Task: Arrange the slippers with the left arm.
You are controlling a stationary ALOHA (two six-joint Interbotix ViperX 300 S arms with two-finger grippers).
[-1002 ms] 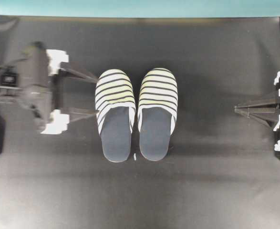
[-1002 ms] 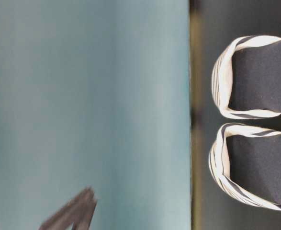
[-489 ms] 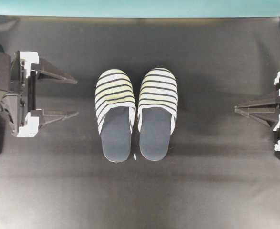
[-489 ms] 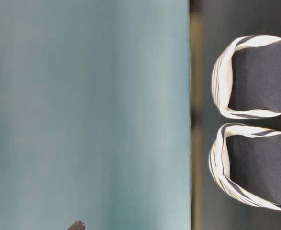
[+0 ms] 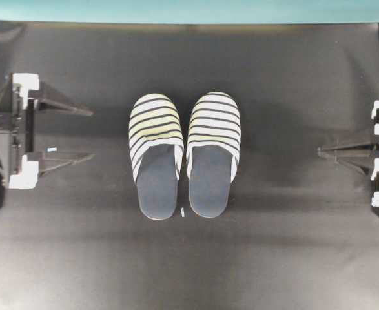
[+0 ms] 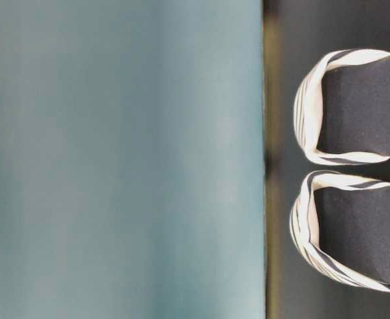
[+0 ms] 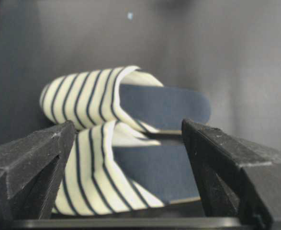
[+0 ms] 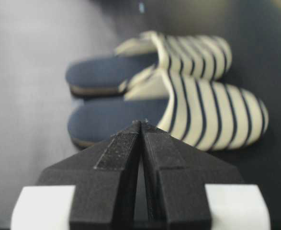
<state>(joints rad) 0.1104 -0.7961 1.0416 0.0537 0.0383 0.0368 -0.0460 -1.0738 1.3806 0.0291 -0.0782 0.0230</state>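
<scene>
Overhead: the slippers [image 5: 184, 155] lie side by side, edges nearly touching, toes toward the far edge of the dark table [image 5: 273, 258]; the left gripper [image 5: 89, 134] is spread wide, well clear of them, and the right gripper [image 5: 321, 150] is closed at the opposite edge. Table-level: both heels [image 6: 357, 166] show against a teal wall [image 6: 115, 159]. Wrist views: left fingers [image 7: 30, 167] frame the pair without contact; right fingers [image 8: 118, 158] meet.

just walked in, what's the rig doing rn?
Nothing is being held right now. The pair of striped slippers lies side by side in the middle of the dark table, toes toward the teal wall. The left gripper sits open at the left edge, apart from the slippers. The right gripper is parked shut at the right edge. The slippers look neatly lined up, so the arranging seems done.
</scene>
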